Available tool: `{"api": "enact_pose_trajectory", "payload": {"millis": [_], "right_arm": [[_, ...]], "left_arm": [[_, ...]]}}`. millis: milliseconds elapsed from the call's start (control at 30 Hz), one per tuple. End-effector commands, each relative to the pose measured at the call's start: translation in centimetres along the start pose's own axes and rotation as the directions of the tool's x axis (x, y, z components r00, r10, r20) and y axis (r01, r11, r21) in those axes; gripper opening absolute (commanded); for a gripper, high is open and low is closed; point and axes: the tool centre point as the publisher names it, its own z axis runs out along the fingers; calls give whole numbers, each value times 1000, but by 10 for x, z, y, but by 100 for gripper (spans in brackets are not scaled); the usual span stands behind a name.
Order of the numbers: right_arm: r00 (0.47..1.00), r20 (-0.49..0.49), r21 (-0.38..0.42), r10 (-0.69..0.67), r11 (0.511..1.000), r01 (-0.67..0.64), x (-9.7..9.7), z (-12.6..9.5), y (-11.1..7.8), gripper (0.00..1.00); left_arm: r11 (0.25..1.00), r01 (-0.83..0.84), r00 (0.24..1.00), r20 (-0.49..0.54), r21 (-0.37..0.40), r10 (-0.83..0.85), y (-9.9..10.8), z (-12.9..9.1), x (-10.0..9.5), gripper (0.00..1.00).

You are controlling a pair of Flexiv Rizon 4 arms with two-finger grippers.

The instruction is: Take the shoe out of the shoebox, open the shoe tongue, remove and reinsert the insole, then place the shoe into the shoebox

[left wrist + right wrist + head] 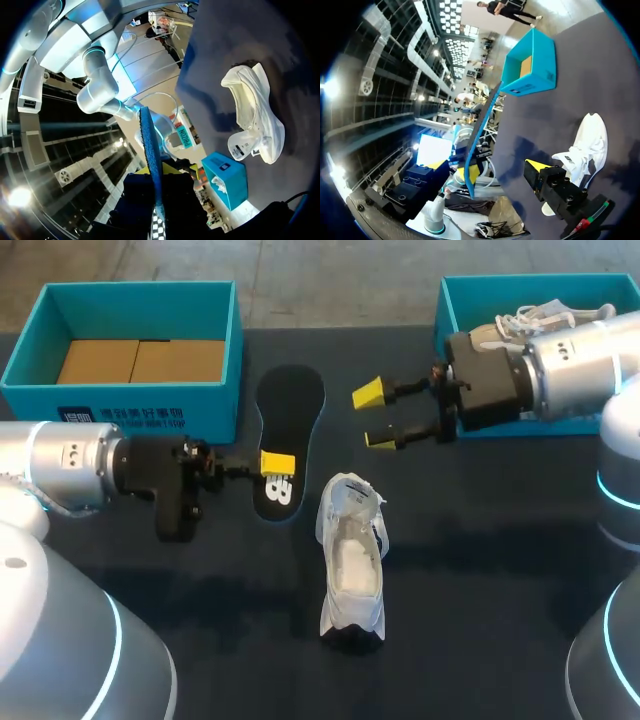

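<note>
Our left gripper (277,464), reaching in from the left of the head view, is clamped on the black insole (290,405). Its yellow tips pinch the insole near the lower end. In the left wrist view the insole (150,150) stands edge-on between the fingers, which press on it from both sides. It lies just left of centre in the head view, between the teal shoebox (140,398) at the upper left and the white shoe (352,560).

The shoe rests on the dark tabletop (480,570) in the lower middle of the frame. Its opening faces up, and it sits just right of the insole's lower end, apart from both grippers.

Our right gripper (375,418) comes in from the upper right and hangs wide open, with nothing between its fingers. It is to the right of the insole and above the shoe in the frame.

The upper-left shoebox holds only brown cardboard (140,360). A second shoebox (445,310) at the upper right, partly behind our right arm, holds another white shoe (545,318).
</note>
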Motion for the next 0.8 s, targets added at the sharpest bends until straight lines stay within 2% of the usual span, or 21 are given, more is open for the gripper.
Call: {"api": "enact_pose_trajectory", "payload": {"millis": [33, 367, 500, 800], "right_arm": [[1000, 2, 1, 5, 1000, -5, -5, 9, 3, 100], [1000, 2, 1, 5, 1000, -5, -5, 9, 3, 100], [1000, 4, -11, -29, 1000, 29, 1, 21, 2, 100], [1000, -22, -12, -13, 1000, 13, 3, 47, 0, 100]], "left_arm": [[1000, -31, 999, 9, 0, 31, -2, 3, 6, 0], [998, -57, 998, 17, -31, 57, 3, 8, 22, 0], [997, -57, 998, 8, -44, 57, 6, 13, 28, 0], [996, -73, 997, -3, -46, 73, 8, 24, 36, 0]]}}
